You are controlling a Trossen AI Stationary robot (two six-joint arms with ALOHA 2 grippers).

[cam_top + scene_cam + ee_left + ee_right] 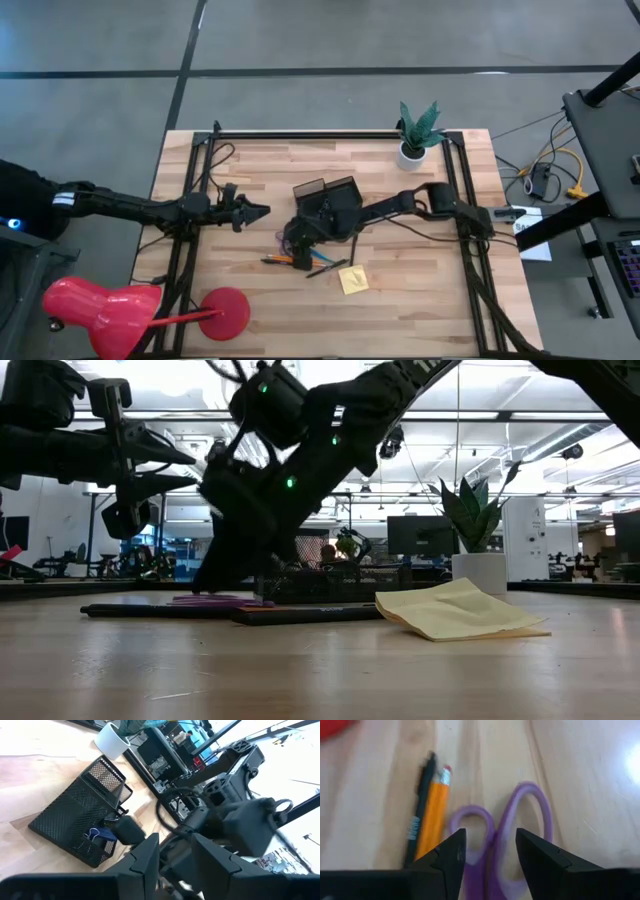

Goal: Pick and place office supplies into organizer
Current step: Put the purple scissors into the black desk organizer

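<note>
The right gripper (487,850) is low over the table with its two fingers apart, and the purple-handled scissors (512,837) lie between them; the finger tips stand on both sides of the place where the two purple loops meet, and they do not press on it yet. Just beside the scissors lies the orange pencil (434,817), and a black pen (420,815) lies along it on the far side. In the high view, the right gripper (296,238) is just in front of the black organizer (335,203), and the pens and pencil (300,262) are on the wood near it. The yellow sticky-note pad (353,279) lies a little apart from them. The left gripper (255,211) hovers beside the organizer with its fingers slightly apart and holds nothing. The white pot with a plant (414,140) stands at the far edge of the table (420,320).
</note>
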